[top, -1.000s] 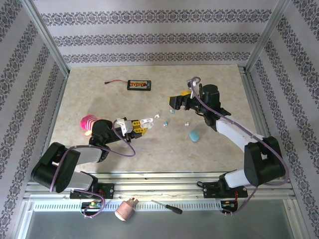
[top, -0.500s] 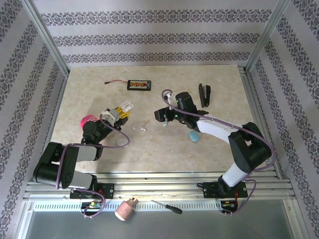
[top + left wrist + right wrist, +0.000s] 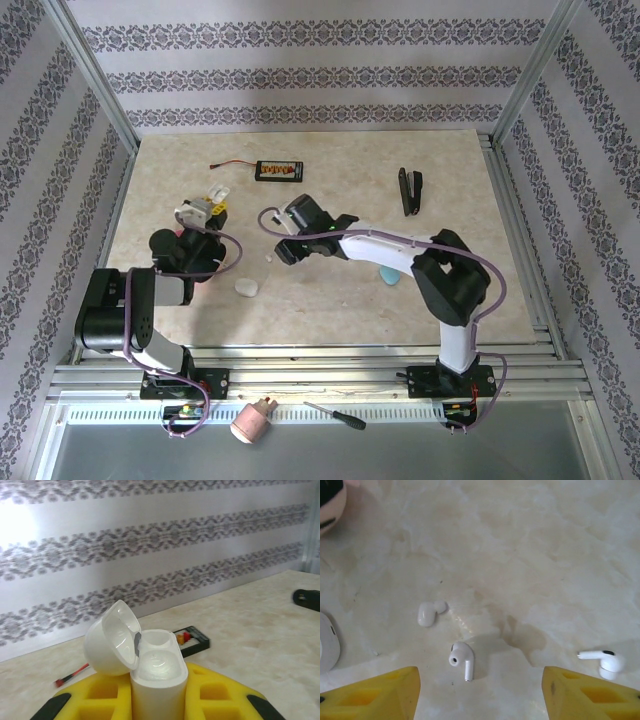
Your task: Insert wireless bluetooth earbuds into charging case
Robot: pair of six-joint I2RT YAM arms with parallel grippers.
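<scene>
Three glossy white earbuds (image 3: 461, 657) lie loose and apart on the marbled tabletop (image 3: 520, 555). One stemmed bud sits just ahead of the gap between the widely spread yellow jaws of the right gripper (image 3: 480, 695), which touch none of them. The left gripper (image 3: 157, 705), jaws pinching it, holds an upright white charging case (image 3: 159, 665) with its lid flipped open.

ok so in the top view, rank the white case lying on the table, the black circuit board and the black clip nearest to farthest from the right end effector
1. white case lying on the table, near-left of the right end effector
2. black circuit board, toward the far wall
3. black clip, far right
</scene>
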